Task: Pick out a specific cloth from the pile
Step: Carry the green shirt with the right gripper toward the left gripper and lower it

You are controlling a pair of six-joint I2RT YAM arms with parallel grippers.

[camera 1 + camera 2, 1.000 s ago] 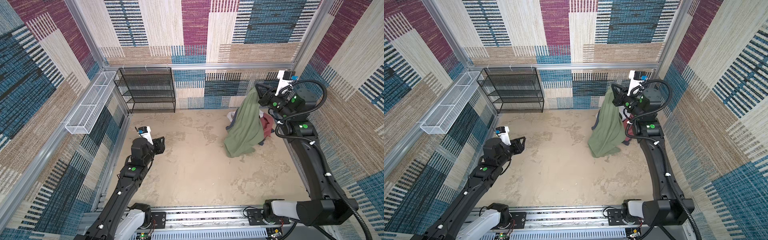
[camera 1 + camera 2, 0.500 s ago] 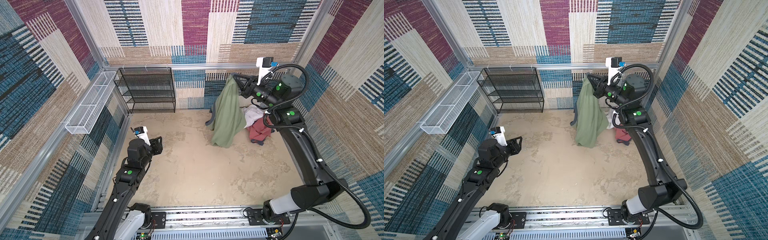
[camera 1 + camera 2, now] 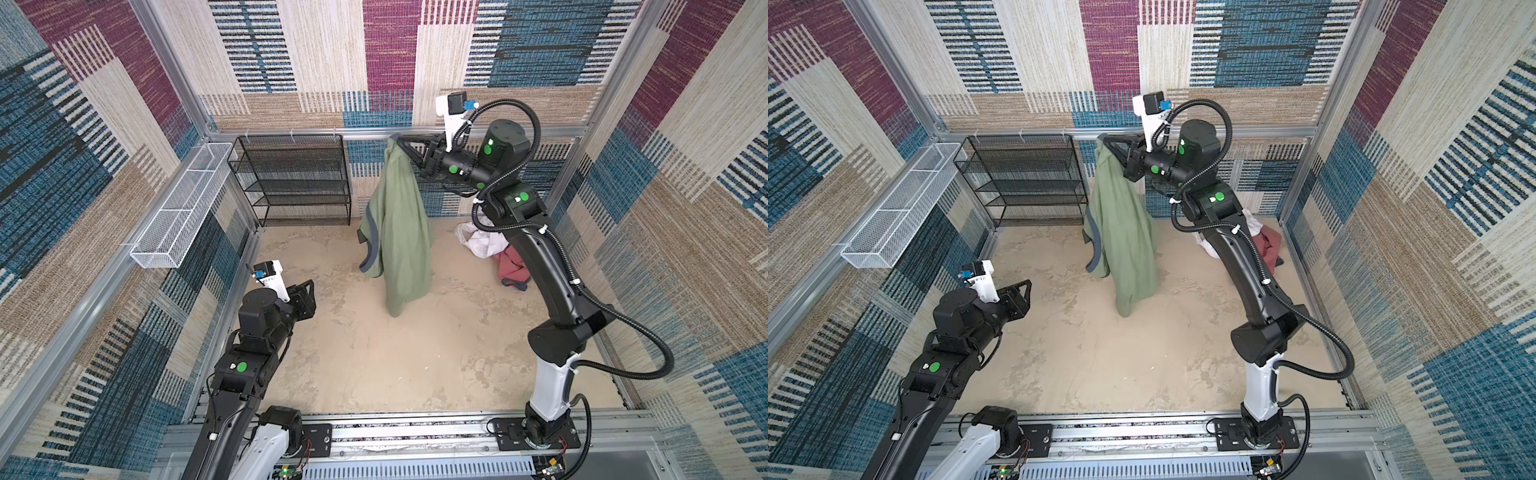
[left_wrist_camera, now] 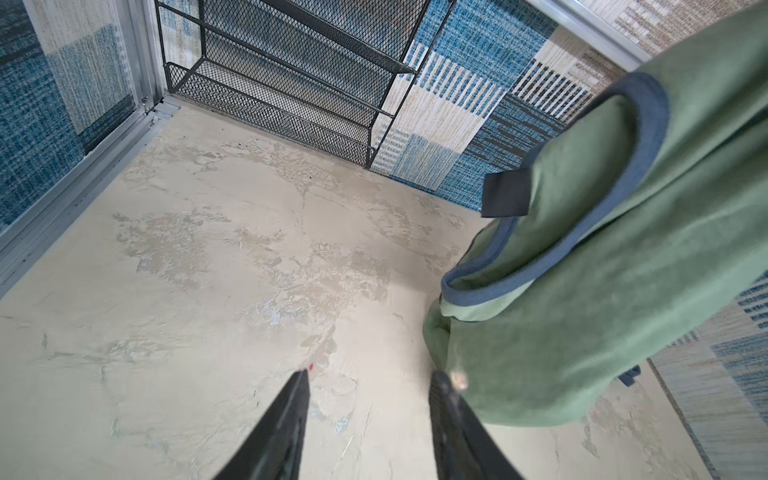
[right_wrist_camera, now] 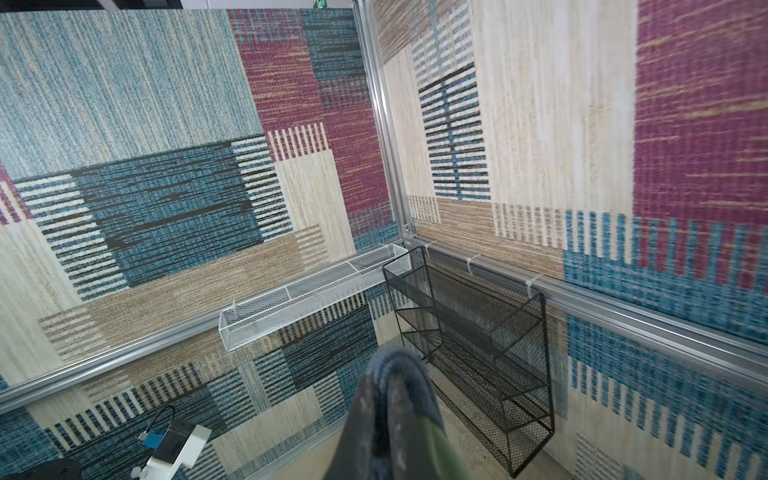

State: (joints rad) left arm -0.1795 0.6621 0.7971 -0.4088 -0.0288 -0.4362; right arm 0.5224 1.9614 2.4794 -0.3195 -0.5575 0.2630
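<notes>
Right gripper is pinched tight on the top edge of the cloth, held up high near the back wall. In the right wrist view I see the dark trim and a bit of green squeezed between its fingers. Olive cloth hangs straight down from that grip in both top views, w/ the grey-blue trim showing along its left fold; whether its bottom end touches the floor I can't tell. It sits towards the back of the floor, just right of the black mesh rack.

Pile is in the back-right corner of the floor, partly behind my right arm: white piece at the back, salmon-red one in front of it. Cloth is clear of the pile.

Left gripper is half spread, nothing between the jaws, aimed across the floor's left side towards the hanging cloth. White wire basket is fixed on the left wall.
</notes>
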